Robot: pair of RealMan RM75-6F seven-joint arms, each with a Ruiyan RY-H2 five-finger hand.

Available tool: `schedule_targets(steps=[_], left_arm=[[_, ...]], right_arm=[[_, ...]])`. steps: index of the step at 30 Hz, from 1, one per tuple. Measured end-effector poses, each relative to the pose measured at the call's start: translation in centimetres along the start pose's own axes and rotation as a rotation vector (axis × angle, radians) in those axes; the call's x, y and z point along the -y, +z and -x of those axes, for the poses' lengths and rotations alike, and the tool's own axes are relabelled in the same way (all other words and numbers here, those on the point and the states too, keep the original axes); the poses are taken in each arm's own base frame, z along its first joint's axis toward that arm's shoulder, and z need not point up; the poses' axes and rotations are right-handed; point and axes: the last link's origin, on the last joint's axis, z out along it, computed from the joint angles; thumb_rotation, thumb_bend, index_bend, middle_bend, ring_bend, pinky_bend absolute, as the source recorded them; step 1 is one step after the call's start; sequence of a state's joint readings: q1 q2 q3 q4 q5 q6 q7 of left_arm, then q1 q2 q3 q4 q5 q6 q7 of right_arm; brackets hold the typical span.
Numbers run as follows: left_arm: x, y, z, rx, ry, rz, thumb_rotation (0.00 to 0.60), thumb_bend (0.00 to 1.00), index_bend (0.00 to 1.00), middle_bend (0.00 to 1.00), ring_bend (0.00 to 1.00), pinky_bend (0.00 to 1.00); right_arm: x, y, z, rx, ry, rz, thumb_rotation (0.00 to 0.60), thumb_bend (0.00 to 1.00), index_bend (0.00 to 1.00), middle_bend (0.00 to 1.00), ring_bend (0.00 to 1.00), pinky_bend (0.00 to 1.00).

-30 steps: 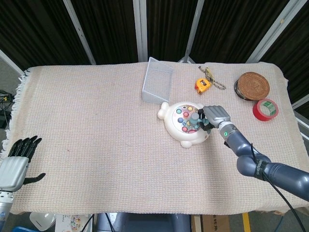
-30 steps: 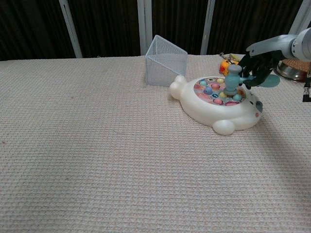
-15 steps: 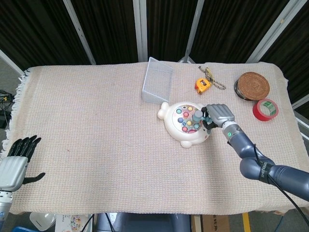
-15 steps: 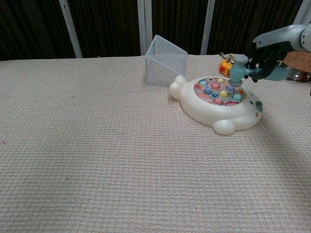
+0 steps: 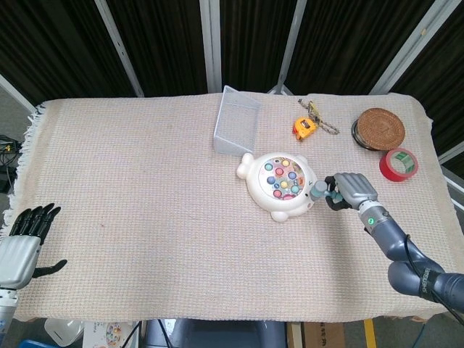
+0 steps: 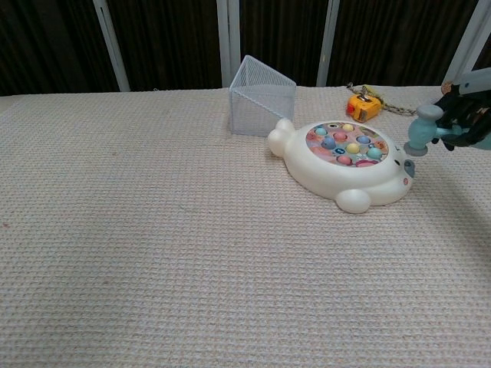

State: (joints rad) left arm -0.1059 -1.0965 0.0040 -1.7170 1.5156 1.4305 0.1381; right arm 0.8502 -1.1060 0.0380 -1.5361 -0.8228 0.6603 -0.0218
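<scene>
Since a second ago the right hand (image 5: 353, 190) has drawn away from the whack-a-mole toy (image 5: 278, 185), carrying the small teal toy hammer (image 6: 423, 129) off the coloured pegs to a spot just beside the toy's right edge. Its fingers are curled round the hammer's handle, and the hammer head hangs clear of the toy, touching nothing. That suggests the striking is paused or over, with the hammer lifted aside rather than put down. The toy itself has not shifted: it sits on the woven cloth (image 5: 130, 203) just in front of the tipped wire basket (image 5: 236, 127). Far from the toy, at the near left corner, the left hand (image 5: 25, 243) lies with fingers spread and holds nothing, as before.
</scene>
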Motion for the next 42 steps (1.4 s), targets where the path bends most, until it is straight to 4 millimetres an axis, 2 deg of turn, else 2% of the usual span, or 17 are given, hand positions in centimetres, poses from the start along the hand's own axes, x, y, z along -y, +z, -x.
schedule_targets(steps=[9,15,24,36,42], left_arm=[[-0.5,-0.4,-0.5,-0.011,0.013,0.004,0.600,0.05,0.00,0.00,0.00,0.00],[-0.7,-0.7,-0.6,-0.011,0.018,0.000,0.600,0.05,0.00,0.00,0.00,0.00],[-0.9,-0.9,-0.7,-0.014,0.021,-0.004,0.600,0.05,0.00,0.00,0.00,0.00],[-0.8,-0.9,-0.7,-0.012,0.020,-0.006,0.600,0.05,0.00,0.00,0.00,0.00],[-0.8,-0.9,-0.7,-0.014,0.020,-0.007,0.600,0.05,0.00,0.00,0.00,0.00]], right_arm=[[-4.3,-0.1,2.9,-0.003,0.062,0.022,0.600,0.81,0.84,0.73,0.55,0.30],[-6.0,0.4,4.0,-0.010,0.084,0.025,0.600,0.81,0.84,0.73,0.53,0.30],[-7.4,1.1,4.9,-0.012,0.103,0.032,0.600,0.81,0.77,0.70,0.47,0.24],[-8.0,1.4,5.5,0.007,0.114,0.039,0.600,0.81,0.64,0.62,0.39,0.17],[-8.1,1.4,5.7,0.012,0.121,0.043,0.600,0.81,0.62,0.60,0.36,0.14]])
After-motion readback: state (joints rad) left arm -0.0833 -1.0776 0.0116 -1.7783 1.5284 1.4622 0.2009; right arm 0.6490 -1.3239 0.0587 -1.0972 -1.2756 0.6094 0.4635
